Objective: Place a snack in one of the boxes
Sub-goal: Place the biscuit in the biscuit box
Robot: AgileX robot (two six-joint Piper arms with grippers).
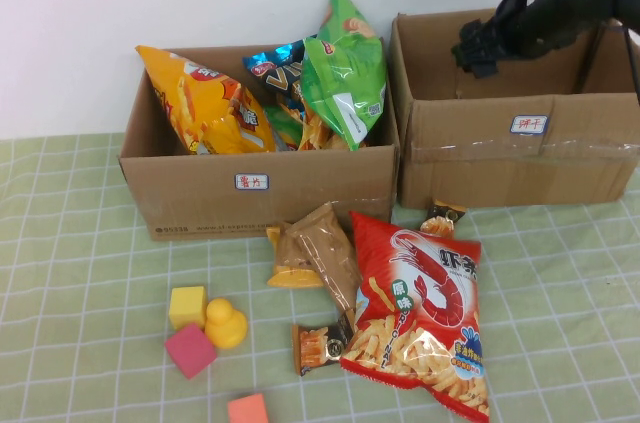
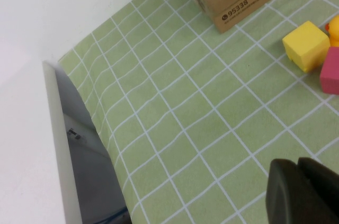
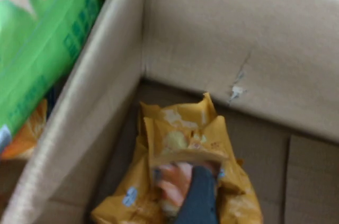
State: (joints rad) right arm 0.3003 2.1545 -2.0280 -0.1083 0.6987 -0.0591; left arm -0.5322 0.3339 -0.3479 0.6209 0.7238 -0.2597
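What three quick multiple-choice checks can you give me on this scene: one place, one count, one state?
1. Where is the right hand?
A. above the right box
B. parked off to the far left
C. out of sight

2. How many foam blocks lie on the cloth?
A. one
B. three
C. six

3. How is the left hand?
A. shut, over bare cloth
B. wide open
C. gripping a block

Answers:
1 A: the high view shows it over that box's open top.
2 B: yellow block, pink block, orange block.
3 A: its wrist view shows its fingers together with nothing between them.
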